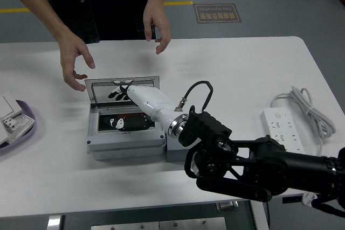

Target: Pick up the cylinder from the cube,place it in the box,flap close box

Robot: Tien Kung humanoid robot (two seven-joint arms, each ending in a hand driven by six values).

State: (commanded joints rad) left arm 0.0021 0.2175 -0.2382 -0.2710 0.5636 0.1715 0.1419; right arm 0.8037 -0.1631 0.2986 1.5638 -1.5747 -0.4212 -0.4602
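**Cylinder out of the hand, lid next**

Nearest the camera, the robot's black right arm (259, 168) came in from the lower right over the white counter (242, 74). Its white-shelled right hand (141, 98) reached across the grey rectangular box (125, 145). The black fingers (115, 93) were loosely extended and held nothing, their tips at the inner face of the raised, clear-paned lid (123, 84). The left hand was out of sight.

Under the forearm, no cylinder could be made out in the box's black recess. The wrist hid part of it, so where the cylinder lay could not be told. A grey cube (173, 153) sat touching the box's right side with nothing on it.

The cylinder looked small, stiff and light, and likely to roll, so a grasp across its middle would suit it. The hinged lid looked thin and light; a push high on its free edge should tip it down.

Beyond the box, a person's two hands (75, 60) hovered open above the counter, the nearer one just beside the lid's left corner, where it could be caught.
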